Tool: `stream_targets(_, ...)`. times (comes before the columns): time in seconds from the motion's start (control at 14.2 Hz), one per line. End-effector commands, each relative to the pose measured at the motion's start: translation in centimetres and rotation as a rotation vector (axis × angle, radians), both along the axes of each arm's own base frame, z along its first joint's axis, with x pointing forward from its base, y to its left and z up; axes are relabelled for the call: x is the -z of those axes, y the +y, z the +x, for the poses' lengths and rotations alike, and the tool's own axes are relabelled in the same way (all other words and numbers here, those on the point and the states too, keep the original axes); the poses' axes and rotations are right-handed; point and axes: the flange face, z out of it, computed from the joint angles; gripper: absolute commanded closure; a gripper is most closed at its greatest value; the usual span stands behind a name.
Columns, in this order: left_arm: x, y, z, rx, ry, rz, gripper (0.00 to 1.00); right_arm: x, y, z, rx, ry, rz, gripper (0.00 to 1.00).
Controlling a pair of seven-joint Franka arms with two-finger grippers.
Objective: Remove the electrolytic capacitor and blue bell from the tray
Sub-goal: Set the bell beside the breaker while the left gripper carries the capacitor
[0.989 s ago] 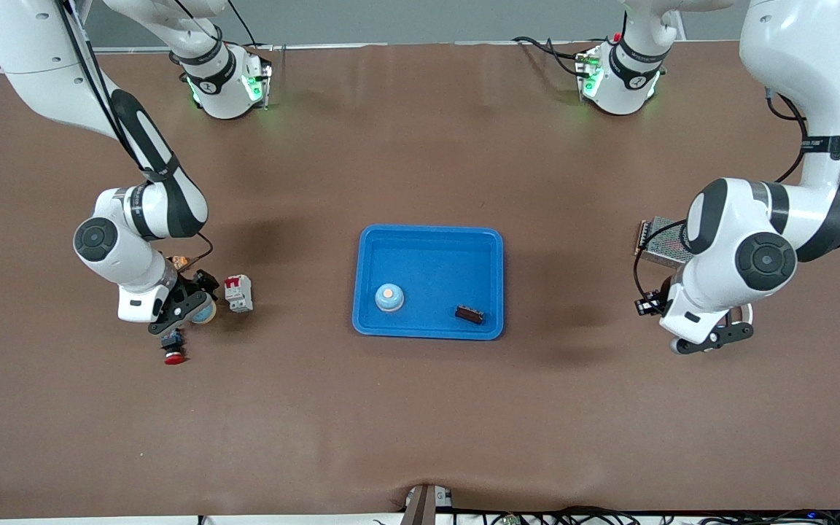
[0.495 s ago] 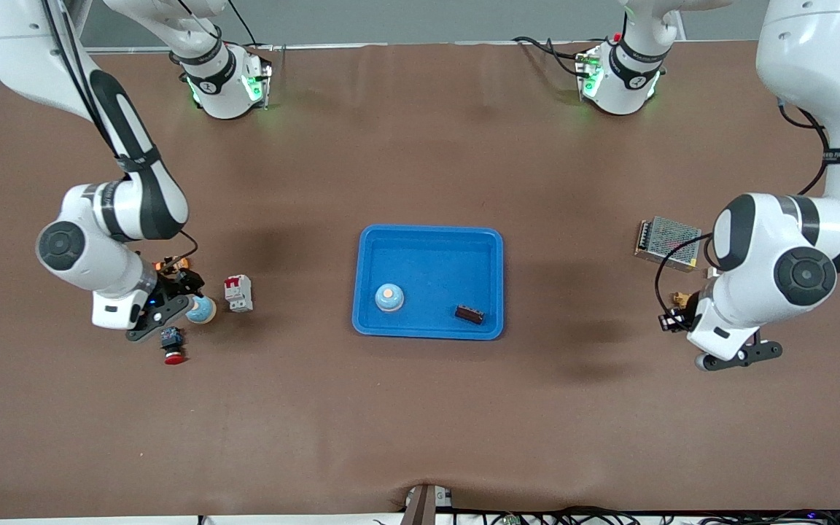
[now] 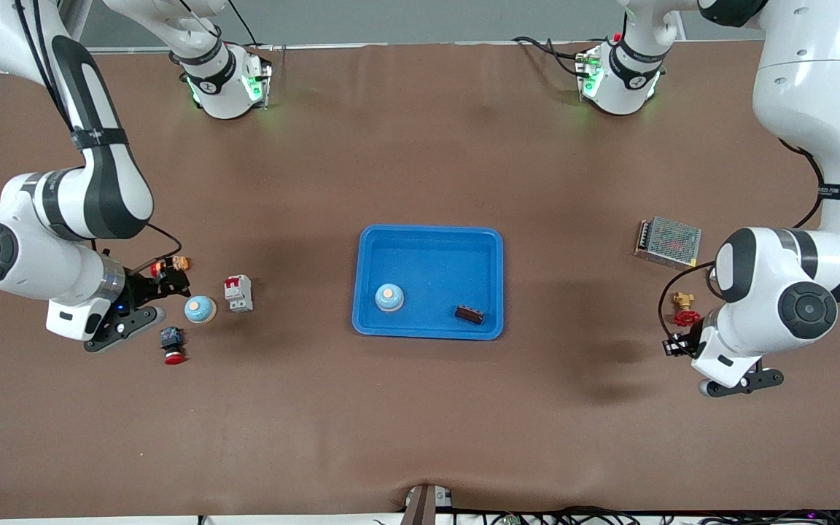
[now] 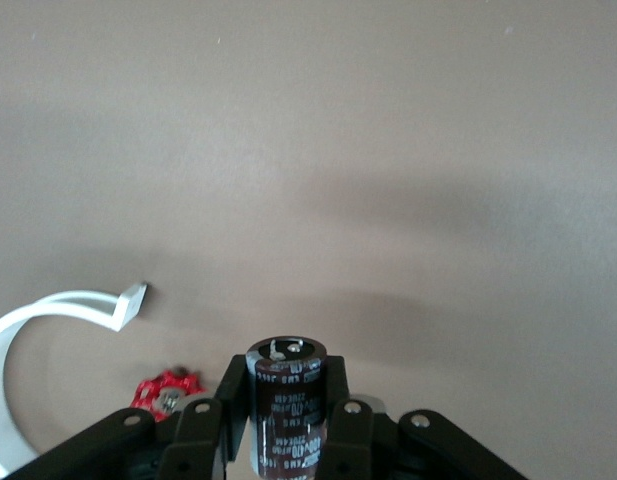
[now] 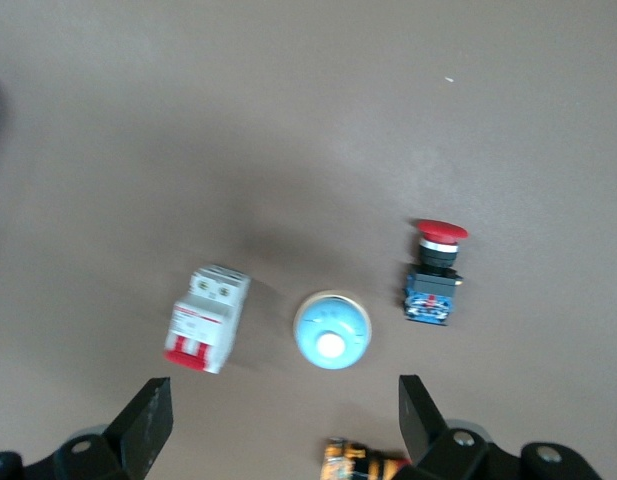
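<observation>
Left tool (image 4: 285, 440) clamps capacitor (image 4: 285, 400), right tool (image 5: 278, 425) above bell (image 5: 331, 330)

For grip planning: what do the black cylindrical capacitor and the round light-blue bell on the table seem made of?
Black cylindrical capacitor: probably a metal can in glossy printed plastic sleeve, black top with two small silvery terminals showing. Round light-blue bell: smooth painted dome, likely metal, pale button; unconfirmed.

My left gripper (image 4: 285, 440) has matt black plastic fingers (image 4: 203, 440), and the capacitor (image 4: 285, 405) in them wears a glossy dark sleeve with a black top with two small shiny metal terminals. The table (image 3: 420, 408), filling the front view, looks like a smooth brown sheet with a faint sheen. The tray (image 3: 489, 240) at centre is smooth blue plastic with a soft sheen. The bell (image 5: 331, 330) near the right wrist view's centre is a smooth pale-blue dome.
</observation>
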Motion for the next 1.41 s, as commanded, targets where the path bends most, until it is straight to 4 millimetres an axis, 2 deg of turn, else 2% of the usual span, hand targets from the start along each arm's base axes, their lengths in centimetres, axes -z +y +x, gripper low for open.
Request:
stream_targets(0.0,2.1,0.1,1.3,0.03,-0.035,-0.007,1.0,-1.6,5.5,0.1,0.123,0.008,-0.007,0.0)
stream_targets(0.28,4.4,0.7,2.1,0.026,-0.049,0.003,1.0,-2.1,12.2,-0.9,0.284,0.003,-0.018,0.0)
stream_targets(0.42,5.7,2.1,2.4,0.031,-0.065,0.021,1.0,-2.1,15.3,-1.6,0.343,-0.005,-0.018,0.0)
stream_targets(0.71,8.3,4.6,2.6,0.066,-0.09,0.055,1.0,-2.2,20.2,-2.7,0.47,-0.029,-0.005,0.0)
stream_targets(0.85,8.7,4.6,2.7,0.069,-0.105,0.053,1.0,-2.3,22.7,-3.4,0.535,-0.043,0.011,0.0)
stream_targets(1.13,9.0,4.6,2.6,0.076,-0.103,0.056,1.0,-0.3,27.7,-4.8,0.657,-0.055,0.037,0.0)
stream_targets(1.34,9.5,4.7,2.7,0.076,-0.114,0.057,1.0,2.2,30.8,-5.7,0.707,-0.05,0.044,0.0)
